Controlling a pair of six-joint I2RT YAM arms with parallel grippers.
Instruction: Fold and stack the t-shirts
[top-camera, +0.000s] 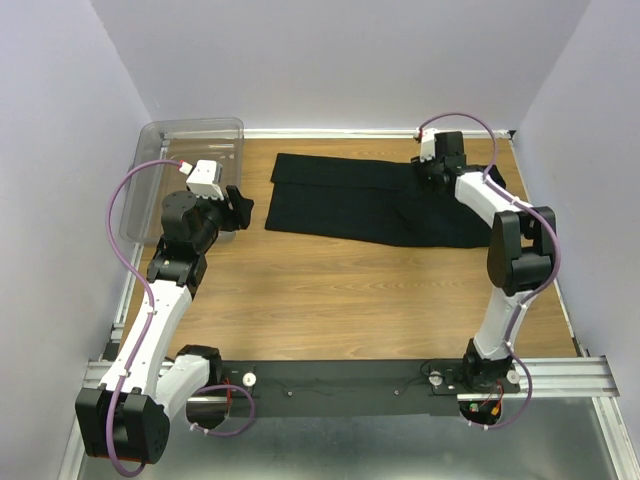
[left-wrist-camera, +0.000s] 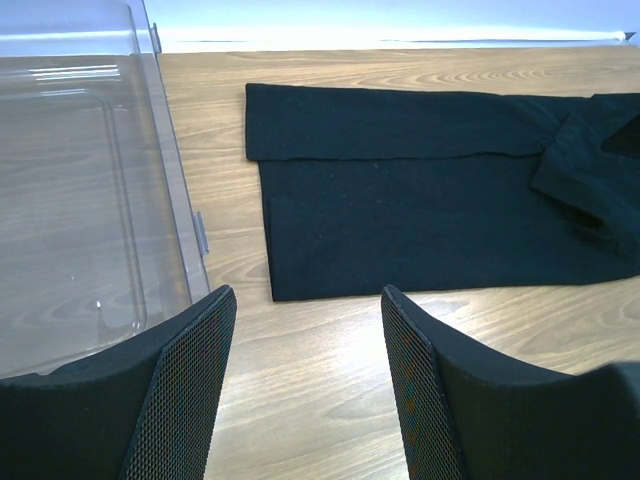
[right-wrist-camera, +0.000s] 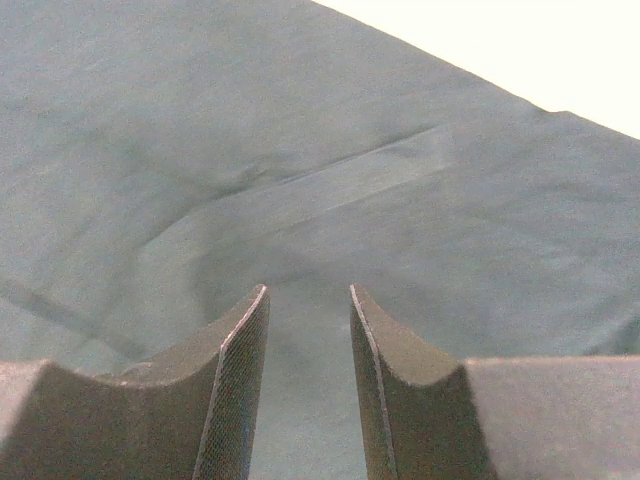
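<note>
T-shirt (top-camera: 360, 205) work, and we judge we're mid-fold: it lies stretched out sideways on the table (top-camera: 330, 300), its far long edge already lapped over as a band and a sleeve turned in at the right gripper's end. Closest in, the left gripper (left-wrist-camera: 307, 295) has its jaws spread wide with nothing between them. There's bare wood just ahead of its fingertips, the cloth's squared end (left-wrist-camera: 430, 220) a little beyond, and the clear bin (left-wrist-camera: 90, 200) close on its left side. To do this well we'd want that gripper to come in low at the nearest corner, slip one finger under the edge and catch every layer, not just the top one. Further out, the right gripper (right-wrist-camera: 308, 292) sits right over the cloth (right-wrist-camera: 300, 150), jaws only narrowly parted and pinching nothing we can see, with a soft crease running across just ahead of the tips. Our call: bite at an edge or that crease rather than on flat cloth, then lift both ends together and keep the span taut so the lapped band doesn't slide open. Now the poses. The left arm rises from its base, elbow bent, wrist held high and the left gripper (top-camera: 243, 207) pointing level toward the cloth. The right arm is reached well forward, elbow high, wrist tipped down so the right gripper (top-camera: 432, 172) hangs over the cloth's far right end.
</note>
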